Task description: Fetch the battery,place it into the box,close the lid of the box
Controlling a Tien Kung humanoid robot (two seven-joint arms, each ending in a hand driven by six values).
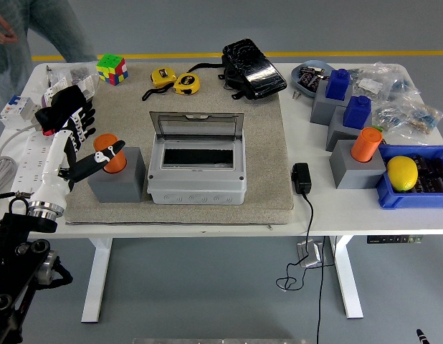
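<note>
At a white table (207, 215), the grey box (197, 175) sits mid-mat with its clear lid (196, 127) raised, just right of a grey holder (117, 179) carrying the upright orange cylindrical battery (109, 151). The left hand (77, 140) spreads wide around it, thumb nearly touching; fingers should probably close squarely before lifting straight up.

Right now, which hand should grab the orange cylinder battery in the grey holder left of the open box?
Left. The left hand is open beside the orange cylinder battery in its grey holder, thumb nearly on it. The right arm is out of view.
</note>
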